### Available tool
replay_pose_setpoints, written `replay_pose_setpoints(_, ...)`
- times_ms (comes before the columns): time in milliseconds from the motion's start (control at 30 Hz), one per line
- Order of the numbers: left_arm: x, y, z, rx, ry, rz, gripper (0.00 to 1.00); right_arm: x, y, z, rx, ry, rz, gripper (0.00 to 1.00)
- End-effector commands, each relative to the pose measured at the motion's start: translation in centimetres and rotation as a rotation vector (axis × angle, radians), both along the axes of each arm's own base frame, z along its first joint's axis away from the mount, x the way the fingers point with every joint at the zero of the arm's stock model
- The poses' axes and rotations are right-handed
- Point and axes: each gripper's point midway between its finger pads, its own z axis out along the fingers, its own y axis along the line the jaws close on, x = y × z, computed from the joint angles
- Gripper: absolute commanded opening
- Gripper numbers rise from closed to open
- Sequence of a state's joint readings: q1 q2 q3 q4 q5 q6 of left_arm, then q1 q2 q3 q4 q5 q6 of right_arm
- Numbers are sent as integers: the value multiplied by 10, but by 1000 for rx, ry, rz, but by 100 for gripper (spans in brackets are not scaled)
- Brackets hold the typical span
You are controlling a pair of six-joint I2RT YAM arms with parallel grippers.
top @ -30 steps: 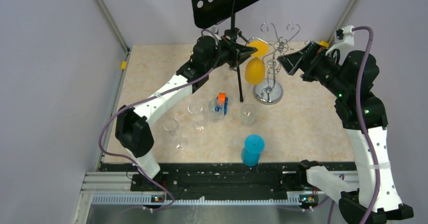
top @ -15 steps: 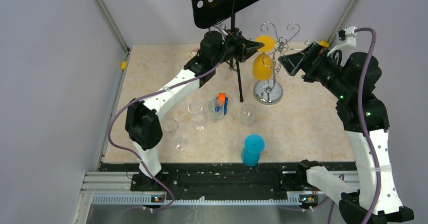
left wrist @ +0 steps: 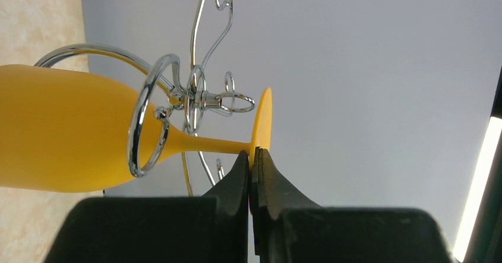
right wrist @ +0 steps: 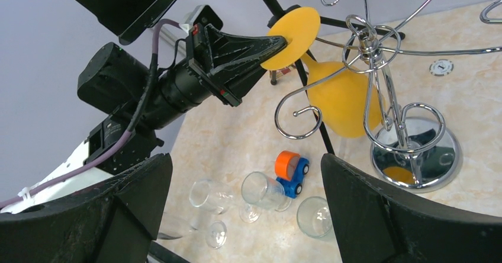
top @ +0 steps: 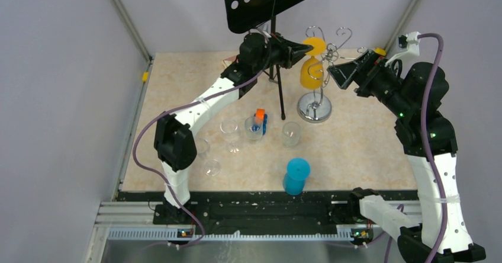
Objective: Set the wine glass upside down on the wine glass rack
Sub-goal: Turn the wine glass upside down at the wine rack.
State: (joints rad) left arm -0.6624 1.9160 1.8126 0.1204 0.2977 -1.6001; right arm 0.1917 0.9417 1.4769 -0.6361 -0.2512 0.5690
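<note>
One yellow wine glass (left wrist: 65, 135) hangs bowl-down among the hooks of the rack (right wrist: 414, 150), its foot pinched in our left tool (left wrist: 253, 156); we should seat the stem before letting go, right tool (top: 334, 74) spread idle.

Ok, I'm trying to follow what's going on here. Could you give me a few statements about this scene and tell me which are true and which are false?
1. The left gripper pinches the yellow wine glass by its round foot. True.
2. The right gripper is clamped on the wine glass rack. False: its fingers are spread wide and hold nothing.
3. The yellow wine glass has its opening facing up. False: the foot is on top and the bowl hangs below it, next to the rack's wires.
4. A blue cup stands on the table, nearer the arm bases than the rack. True.
5. The clear glasses hang from the rack. False: they are on the table.
</note>
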Motion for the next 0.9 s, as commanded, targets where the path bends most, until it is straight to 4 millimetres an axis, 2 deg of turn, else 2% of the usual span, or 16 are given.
replay_pose_setpoints(0, 3, 1, 41, -79, -98, 19, 0, -4, -5, 15, 10, -50, -18, 99)
replay_pose_setpoints(300, 18, 3, 45, -92, -112, 51, 0, -8, -5, 14, 13, -49, -17, 99)
replay_pose_setpoints(533, 37, 14, 48, -90, -126, 101, 0, -11, -6, 14, 14, -49, -21, 99)
replay_pose_setpoints(867, 53, 28, 48, -75, -138, 139, 0, -13, -6, 15, 16, -50, -18, 99)
